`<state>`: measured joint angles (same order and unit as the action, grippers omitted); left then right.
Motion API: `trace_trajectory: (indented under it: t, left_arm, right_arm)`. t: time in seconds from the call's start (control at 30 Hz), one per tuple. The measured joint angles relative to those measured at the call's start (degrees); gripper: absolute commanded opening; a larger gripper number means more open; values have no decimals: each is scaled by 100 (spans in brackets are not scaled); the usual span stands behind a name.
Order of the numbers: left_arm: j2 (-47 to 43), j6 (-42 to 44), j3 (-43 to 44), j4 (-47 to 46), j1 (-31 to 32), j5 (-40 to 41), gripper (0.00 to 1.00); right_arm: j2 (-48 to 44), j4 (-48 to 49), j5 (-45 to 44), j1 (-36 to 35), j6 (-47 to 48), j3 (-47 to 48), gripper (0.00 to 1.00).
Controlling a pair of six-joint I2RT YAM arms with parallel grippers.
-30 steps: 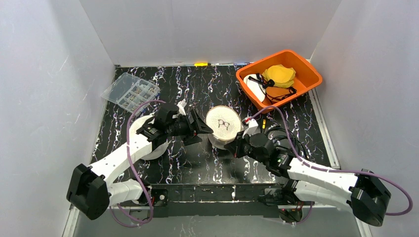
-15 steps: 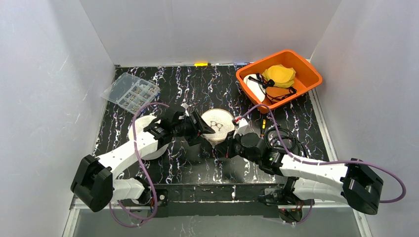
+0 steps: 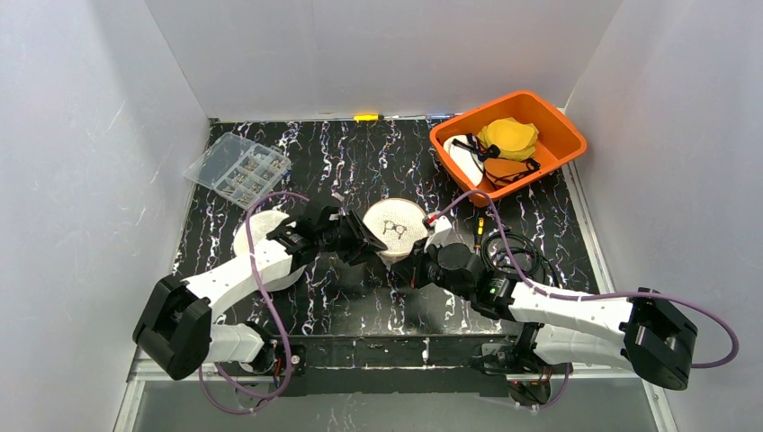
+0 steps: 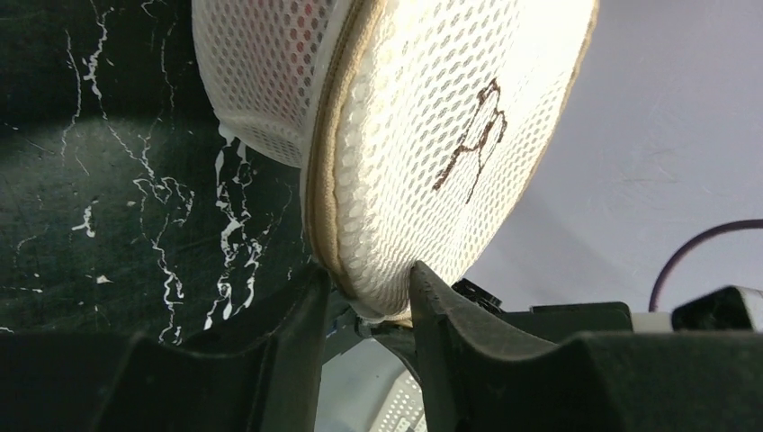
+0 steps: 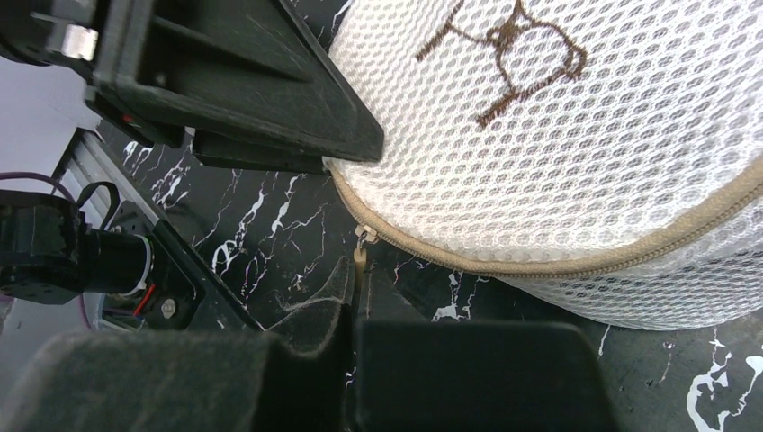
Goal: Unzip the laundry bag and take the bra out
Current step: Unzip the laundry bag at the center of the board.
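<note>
A round white mesh laundry bag (image 3: 393, 228) with a brown emblem stands mid-table, tilted. My left gripper (image 3: 363, 245) comes at it from the left. In the left wrist view the left gripper (image 4: 367, 279) pinches the laundry bag (image 4: 423, 135) at its lower rim, with mesh and tan zipper seam between the fingers. My right gripper (image 3: 408, 270) sits at the bag's near side. In the right wrist view the right gripper (image 5: 357, 281) is shut on the tan zipper pull (image 5: 361, 256), which hangs from the laundry bag (image 5: 576, 153). The bra is hidden.
An orange bin (image 3: 563, 126) holding yellow, white and orange garments stands at the back right. A clear compartment box (image 3: 237, 167) lies at the back left. Another white mesh piece (image 3: 255, 230) lies under the left arm. White walls enclose the table.
The left gripper's fingers have narrowed onto the bag's rim. The bag and the right gripper have shifted a little to the left.
</note>
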<state>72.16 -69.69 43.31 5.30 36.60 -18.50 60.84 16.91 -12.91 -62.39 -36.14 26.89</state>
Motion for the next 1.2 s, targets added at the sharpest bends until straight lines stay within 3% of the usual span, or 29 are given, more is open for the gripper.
trace_trajectory:
  t: [0.33,0.6,0.83,1.07,1.2]
  left_arm:
    - [319,11,26,-17,2,7,0]
    - [409,232,293,15,39,-48,0]
    - [632,960,929,361,37,-192,0]
    - [1069,2031,1637,295,26,-1176,0]
    - [1329,2852,2201,726,4,-1700,0]
  right_arm:
    - [-61,-92,-68,-28,39,0,1]
    - [-501,-584,-448,-37,85,0,1]
    - [-1080,-1320,-1014,-42,214,0,1]
    - [-1825,-1720,-925,-42,728,0,1]
    - [-2133,-1790,-590,-42,962,0,1]
